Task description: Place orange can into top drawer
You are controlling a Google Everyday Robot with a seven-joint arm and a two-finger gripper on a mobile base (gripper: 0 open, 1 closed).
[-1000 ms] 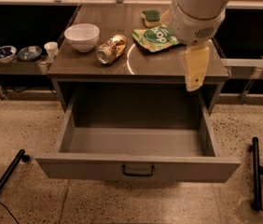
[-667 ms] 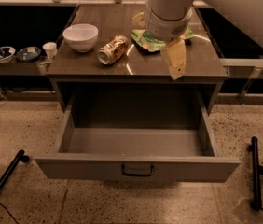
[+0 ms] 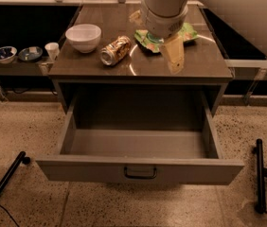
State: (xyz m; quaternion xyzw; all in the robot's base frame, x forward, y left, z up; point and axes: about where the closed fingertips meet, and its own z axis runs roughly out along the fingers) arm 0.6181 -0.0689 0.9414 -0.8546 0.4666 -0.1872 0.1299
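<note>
The orange can (image 3: 115, 50) lies on its side on the cabinet top (image 3: 200, 65), between the white bowl and the green bag. The top drawer (image 3: 140, 170) is pulled fully open below, and its inside looks empty. A dark handle (image 3: 140, 173) sits at the centre of its front. My gripper (image 3: 154, 39) hangs over the right middle of the cabinet top, to the right of the can and not touching it. It is open and holds nothing. One cream finger (image 3: 174, 56) points toward the front edge.
A white bowl (image 3: 83, 37) stands left of the can. A green snack bag (image 3: 186, 32) lies partly under my wrist. A small cup (image 3: 52, 50) and two small dishes (image 3: 3, 53) sit on a low shelf at the left. Black stand legs (image 3: 260, 174) lie on the floor.
My arm has moved left and back, from over the cabinet's front right edge to above the green bag, closer to the can. The can and the drawer have not moved.
</note>
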